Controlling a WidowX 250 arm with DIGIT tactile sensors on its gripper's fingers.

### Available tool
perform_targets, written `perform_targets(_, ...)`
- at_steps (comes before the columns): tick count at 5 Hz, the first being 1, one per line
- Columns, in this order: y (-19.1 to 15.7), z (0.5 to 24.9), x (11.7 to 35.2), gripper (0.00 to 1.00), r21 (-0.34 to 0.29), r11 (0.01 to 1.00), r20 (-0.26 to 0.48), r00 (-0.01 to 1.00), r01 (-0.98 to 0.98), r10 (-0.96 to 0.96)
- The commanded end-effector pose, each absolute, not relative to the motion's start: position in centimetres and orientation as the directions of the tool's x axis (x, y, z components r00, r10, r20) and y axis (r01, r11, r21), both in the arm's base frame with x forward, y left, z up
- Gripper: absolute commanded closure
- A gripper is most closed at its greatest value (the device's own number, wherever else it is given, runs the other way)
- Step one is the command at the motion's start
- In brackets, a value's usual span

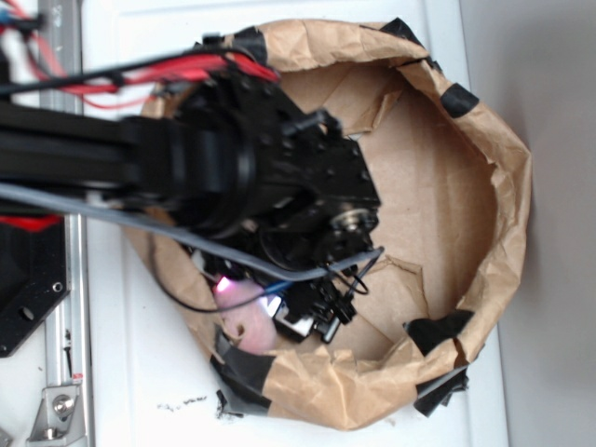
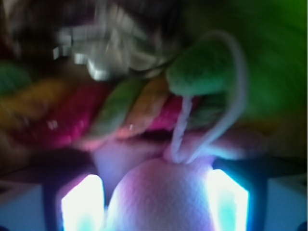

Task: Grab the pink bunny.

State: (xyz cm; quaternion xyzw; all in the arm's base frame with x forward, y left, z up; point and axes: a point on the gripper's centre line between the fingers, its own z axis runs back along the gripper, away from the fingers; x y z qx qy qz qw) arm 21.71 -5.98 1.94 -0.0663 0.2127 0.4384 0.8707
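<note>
The pink bunny fills the space between my two lit fingers; the left pad and right pad sit against its sides. In the exterior view the bunny shows only partly under the black gripper, low at the near-left wall of the paper-lined basket. The gripper is shut on the bunny's soft body. A white cord loop rises from the bunny's far end.
The red-yellow-green striped rope ring lies just beyond the bunny, touching it. The green plush toy is at the far right behind it. A grey metal part shows at the far left. Black tape patches mark the basket wall.
</note>
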Motion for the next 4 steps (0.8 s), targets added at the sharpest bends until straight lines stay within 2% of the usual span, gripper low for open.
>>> perform_targets(1, -5.4, 2.8, 19.7, 1.00, 0.091, 0.586, -0.444, 0.493, -0.805, 0.748)
perform_targets(2, -4.6, 5.1, 20.8, 1.00, -0.017, 0.691, -0.409, 0.635, -0.723, 0.655)
perform_targets(3, -2.3, 9.4, 23.0, 1.00, -0.116, 0.844, -0.161, 0.848, -0.524, 0.505)
perform_targets(4, -1.0, 11.9, 24.3, 1.00, -0.146, 0.919, 0.036, 0.927, -0.365, 0.374)
